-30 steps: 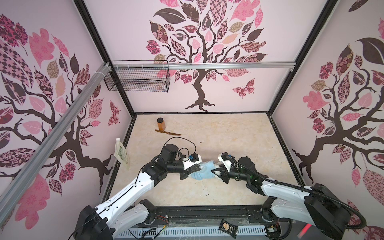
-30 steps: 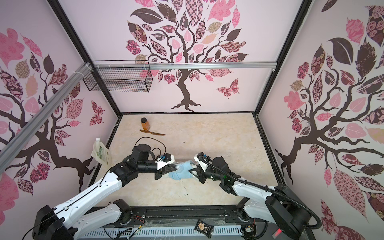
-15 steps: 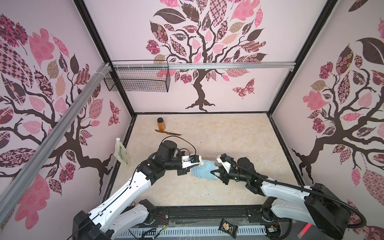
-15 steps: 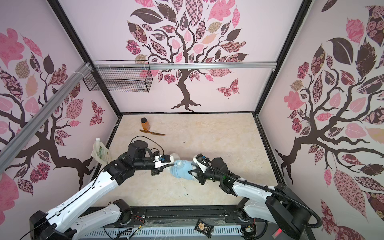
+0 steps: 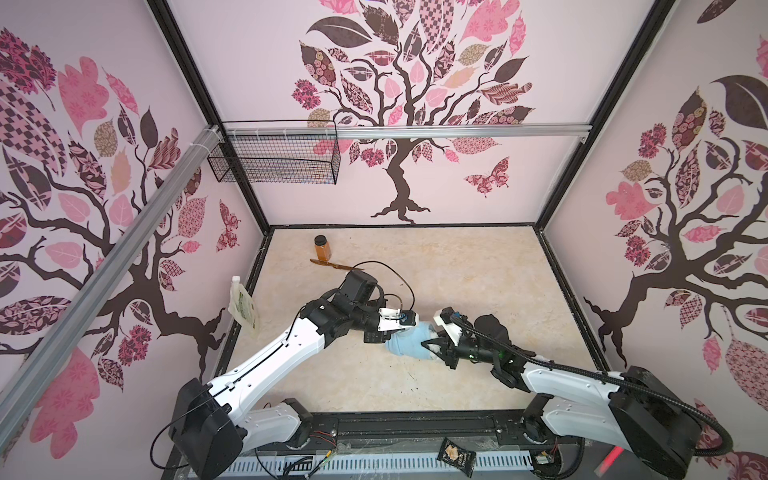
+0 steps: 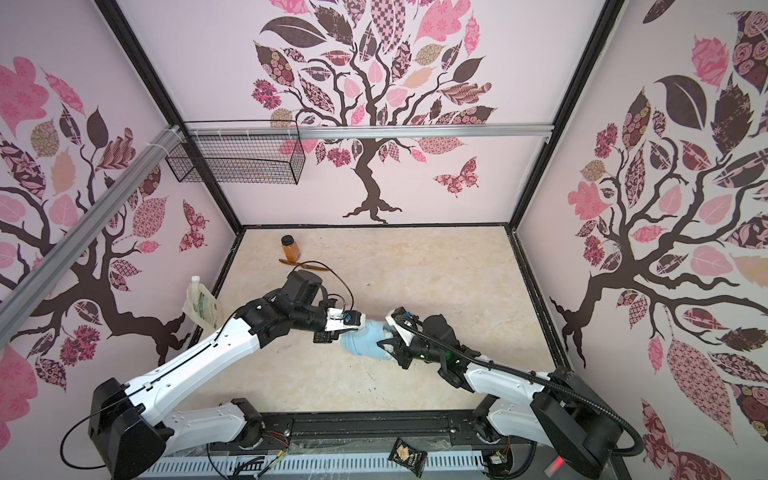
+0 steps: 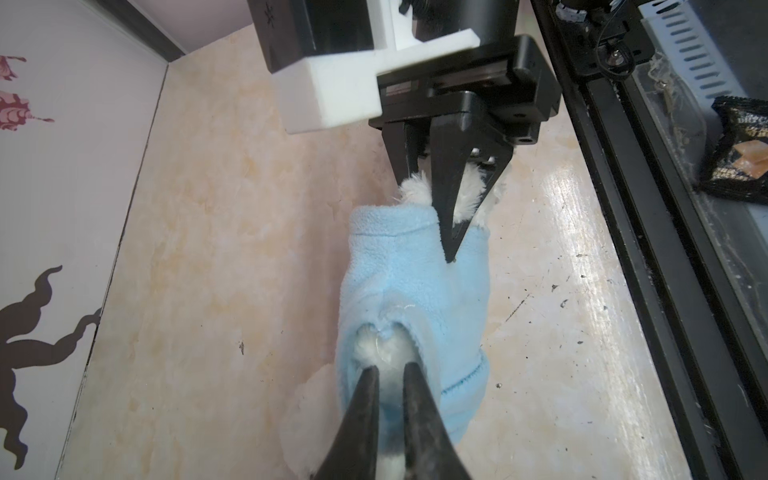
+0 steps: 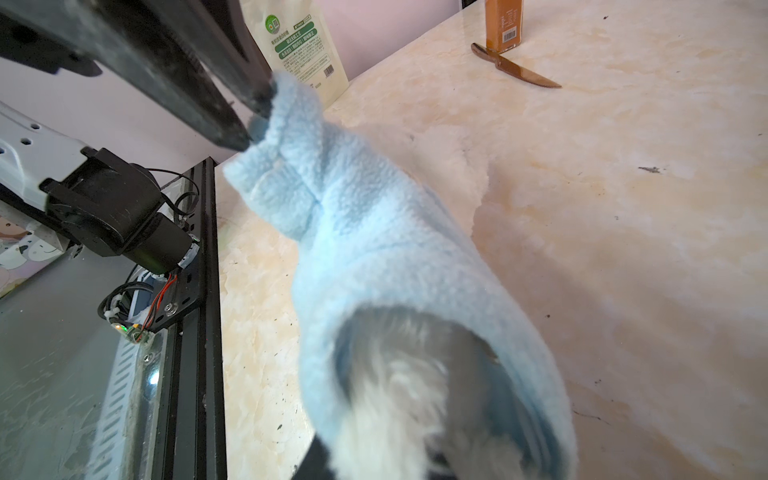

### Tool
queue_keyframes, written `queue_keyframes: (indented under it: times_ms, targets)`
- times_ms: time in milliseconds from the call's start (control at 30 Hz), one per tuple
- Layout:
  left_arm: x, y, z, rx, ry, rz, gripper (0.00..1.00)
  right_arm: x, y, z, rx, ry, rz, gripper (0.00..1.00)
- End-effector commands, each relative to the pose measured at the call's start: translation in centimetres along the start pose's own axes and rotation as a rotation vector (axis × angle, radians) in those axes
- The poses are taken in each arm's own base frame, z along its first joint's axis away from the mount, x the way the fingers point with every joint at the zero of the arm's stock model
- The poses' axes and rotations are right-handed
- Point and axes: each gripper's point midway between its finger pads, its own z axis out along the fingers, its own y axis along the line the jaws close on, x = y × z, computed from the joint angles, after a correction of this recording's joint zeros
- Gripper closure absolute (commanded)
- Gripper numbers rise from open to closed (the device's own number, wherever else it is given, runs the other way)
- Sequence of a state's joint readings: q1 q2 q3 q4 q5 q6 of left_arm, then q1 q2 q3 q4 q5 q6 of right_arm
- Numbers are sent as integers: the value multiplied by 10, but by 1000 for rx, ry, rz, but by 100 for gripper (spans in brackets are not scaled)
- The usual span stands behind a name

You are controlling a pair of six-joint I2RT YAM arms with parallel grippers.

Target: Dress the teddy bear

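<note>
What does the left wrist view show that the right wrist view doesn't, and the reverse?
Left wrist only: the snack packet and the right gripper clearly shut on the teddy bear's fur. Right wrist only: amber jar, brown knife, green-labelled pouch. Both: the bear inside the light blue shirt, the left gripper part open at that shirt's sleeve, the marbled tabletop.

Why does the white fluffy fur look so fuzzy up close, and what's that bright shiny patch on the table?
Right wrist view: the fur of the teddy bear sits very near the lens, so it is out of focus, while the blue shirt farther off looks sharper. Left wrist view: the bright patch is light glaring off the glossy table.
</note>
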State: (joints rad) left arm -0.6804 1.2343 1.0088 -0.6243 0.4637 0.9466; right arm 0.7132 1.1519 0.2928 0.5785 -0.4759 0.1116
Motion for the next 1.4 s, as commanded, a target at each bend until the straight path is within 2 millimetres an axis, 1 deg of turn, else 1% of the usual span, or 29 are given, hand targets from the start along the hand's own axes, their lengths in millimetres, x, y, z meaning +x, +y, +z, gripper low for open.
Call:
queue_keyframes:
  times_ms: [0, 200, 300, 467, 600, 733, 800, 967, 1033, 1100, 1200, 1233, 1300, 1367]
  targets:
    - [-9, 11, -3, -18, 7, 48, 82, -24, 7, 2, -21, -59, -43, 100]
    - [-8, 17, 5, -18, 20, 58, 79, -25, 8, 2, -28, -62, -44, 100]
    - [-6, 12, 9, 13, 26, 58, 77, -25, 8, 2, -25, -64, -43, 100]
    - [1, -2, 16, 89, 54, 66, 75, -27, 8, 1, -21, -69, -44, 100]
    - [4, -6, 25, 108, 78, 65, 74, -33, 9, 1, -27, -84, -43, 100]
    - [10, -10, 43, 117, 109, 67, 73, -44, 16, -1, -58, -120, -32, 100]
    - [16, -12, 54, 129, 126, 54, 73, -54, 21, -2, -81, -152, -25, 100]
    - [44, -18, 79, 161, 208, 12, 72, -79, 32, -6, -133, -225, -26, 100]
    - [51, -22, 84, 178, 231, 0, 73, -85, 35, -8, -142, -244, -30, 100]
    - [52, -23, 86, 185, 232, -17, 78, -87, 35, -9, -144, -258, -31, 100]
    - [39, -19, 82, 172, 186, -61, 94, -82, 30, -11, -116, -262, -28, 100]
    - [30, -15, 77, 155, 153, -77, 100, -78, 27, -12, -95, -258, -29, 100]
    - [11, -6, 64, 123, 59, -128, 100, -68, 19, -13, -51, -241, -28, 100]
    - [-12, 6, 43, 88, -79, -193, 100, -55, 9, -15, 4, -219, -16, 100]
